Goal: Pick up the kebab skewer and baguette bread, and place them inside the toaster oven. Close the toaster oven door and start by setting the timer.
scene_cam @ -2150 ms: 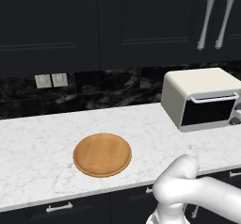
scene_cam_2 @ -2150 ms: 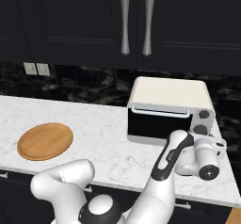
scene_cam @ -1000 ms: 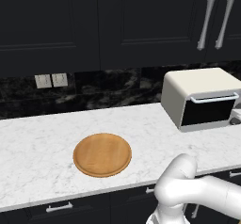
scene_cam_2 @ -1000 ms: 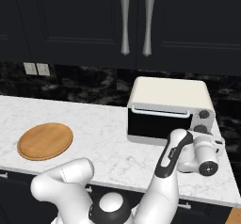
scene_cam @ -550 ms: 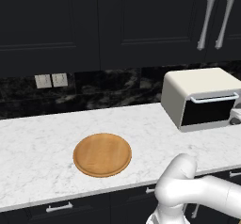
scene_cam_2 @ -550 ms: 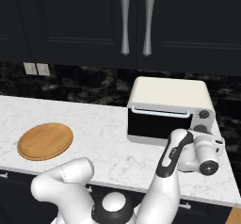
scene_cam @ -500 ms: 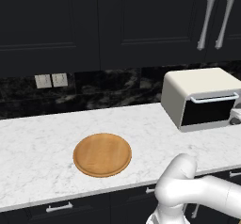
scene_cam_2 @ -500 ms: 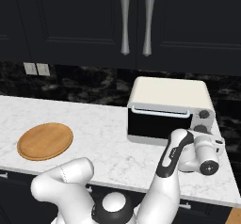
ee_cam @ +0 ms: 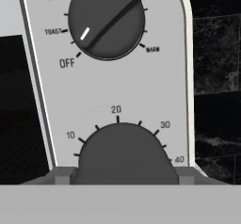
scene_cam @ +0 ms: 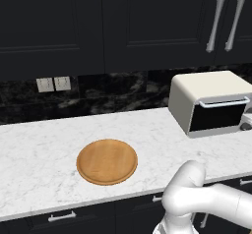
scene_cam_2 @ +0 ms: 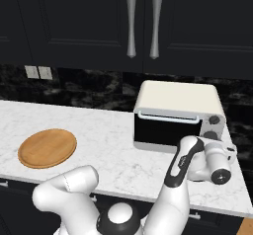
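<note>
Toaster oven (scene_cam_2: 178,115) on marble counter (scene_cam_2: 99,140)

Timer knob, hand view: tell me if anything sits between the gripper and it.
Nothing visible does. The timer knob sits directly ahead of the gripper, its fingertips flanking it on the toaster oven panel.

A round wooden board (scene_cam: 107,161) lies flat on the white marble tabletop (scene_cam: 34,154), far left of the gripper, below dark cabinets (scene_cam_2: 74,21).
</note>
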